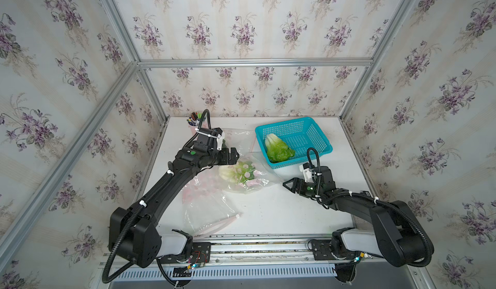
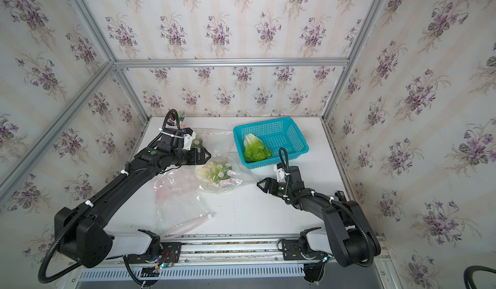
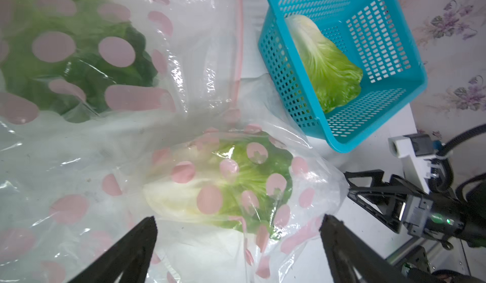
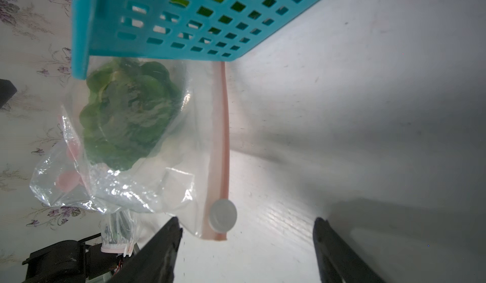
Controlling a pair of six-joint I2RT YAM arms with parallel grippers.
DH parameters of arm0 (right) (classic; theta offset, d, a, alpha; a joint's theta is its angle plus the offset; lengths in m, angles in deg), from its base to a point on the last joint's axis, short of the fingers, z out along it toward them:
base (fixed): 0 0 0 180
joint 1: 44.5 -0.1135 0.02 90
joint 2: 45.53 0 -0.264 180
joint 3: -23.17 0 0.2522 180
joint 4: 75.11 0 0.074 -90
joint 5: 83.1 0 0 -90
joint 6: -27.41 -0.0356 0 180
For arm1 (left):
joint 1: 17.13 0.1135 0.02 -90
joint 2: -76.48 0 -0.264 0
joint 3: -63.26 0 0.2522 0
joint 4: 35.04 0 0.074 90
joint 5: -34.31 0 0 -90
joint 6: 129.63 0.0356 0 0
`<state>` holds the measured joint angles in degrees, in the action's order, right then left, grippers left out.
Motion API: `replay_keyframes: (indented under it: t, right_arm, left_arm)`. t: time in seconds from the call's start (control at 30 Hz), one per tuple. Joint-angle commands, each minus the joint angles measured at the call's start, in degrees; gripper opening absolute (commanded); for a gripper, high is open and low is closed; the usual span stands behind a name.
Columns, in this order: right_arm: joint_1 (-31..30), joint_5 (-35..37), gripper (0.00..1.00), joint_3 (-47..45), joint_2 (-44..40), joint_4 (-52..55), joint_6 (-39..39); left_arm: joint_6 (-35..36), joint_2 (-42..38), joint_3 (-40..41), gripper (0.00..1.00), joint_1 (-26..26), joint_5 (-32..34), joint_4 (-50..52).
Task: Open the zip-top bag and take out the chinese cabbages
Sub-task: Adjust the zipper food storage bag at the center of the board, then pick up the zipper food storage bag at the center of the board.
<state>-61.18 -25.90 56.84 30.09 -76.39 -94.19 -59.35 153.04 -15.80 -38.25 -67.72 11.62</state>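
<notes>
Green cabbage [image 1: 236, 174] in bag [image 3: 86, 163] lies just ahead of L gripper [image 3: 239, 218], jaws wide; leaves point at R gripper [image 4: 247, 220], parted, empty.

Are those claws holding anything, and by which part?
Nothing is held. The left gripper is open by the bagged cabbage; the right gripper is open, empty.

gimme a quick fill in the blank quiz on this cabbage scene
The blue basket holds exactly ____ chinese cabbage.
The plastic bag is printed with ____ dots.
The left gripper has its jaws ____.
The right gripper holds ____.
Missing: one; pink; open; nothing
</notes>
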Motion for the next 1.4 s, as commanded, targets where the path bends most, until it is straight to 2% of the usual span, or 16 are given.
replay_keyframes:
  t: [0.0,0.17,0.37,0.4,0.53,0.67,0.7,0.8,0.83,0.87,0.97,1.07,1.17,1.37]
  right_arm:
    - [-2.53,-0.73,0.67,0.58,1.94,-7.01,-3.34]
    - [-7.64,0.46,0.32,1.98,5.51,-11.90,-6.44]
    - [-12.84,3.96,0.03,3.84,6.49,-11.80,-7.24]
    - [-13.55,4.82,0.00,4.02,6.18,-11.12,-7.14]
    - [-18.41,6.88,0.00,5.28,5.72,-10.34,-7.38]
    - [-21.85,9.05,0.00,7.86,6.50,-7.55,-6.50]
    - [-22.15,8.91,0.04,7.92,6.20,-7.32,-6.47]
    - [-22.16,11.17,0.54,7.87,2.22,-1.96,-4.48]
    - [-22.18,13.33,0.63,7.92,-0.24,2.02,-3.14]
    - [-22.16,15.83,0.67,8.03,-2.59,5.89,-1.63]
    - [-21.38,25.85,0.74,8.69,-11.37,20.77,2.04]
    - [-17.66,30.45,0.77,8.37,-18.77,30.92,3.21]
    - [-11.74,27.99,0.79,7.45,-24.36,32.47,2.22]
    - [-9.19,26.16,0.79,8.88,-24.34,31.28,0.83]
  left_arm:
    - [-0.50,-1.82,1.23,0.99,-2.07,-0.48,1.02]
    - [-1.77,-4.21,3.44,0.99,-5.07,0.78,1.18]
    - [-4.05,-6.04,5.04,0.99,-8.53,1.57,2.15]
    - [-4.71,-6.36,5.30,0.99,-9.24,1.58,2.20]
    - [-8.68,-6.34,5.97,0.99,-13.15,4.64,2.22]
    - [-11.91,-4.84,4.72,0.99,-19.43,7.59,2.16]
    - [-12.62,-4.01,4.02,0.99,-21.18,8.25,2.15]
    - [-16.98,-2.34,3.06,0.99,-24.65,11.25,2.03]
    - [-19.06,-2.06,3.28,0.99,-25.37,12.36,1.72]
    - [-20.50,-1.87,3.78,0.99,-25.83,12.84,0.95]
    - [-25.41,-0.67,5.87,0.99,-26.72,13.54,-2.49]
    - [-30.20,1.03,7.91,0.99,-27.70,12.72,-7.82]
    - [-36.72,3.07,9.70,0.99,-29.98,13.42,-13.95]
    - [-53.88,6.03,15.81,0.99,-35.34,18.51,-28.63]
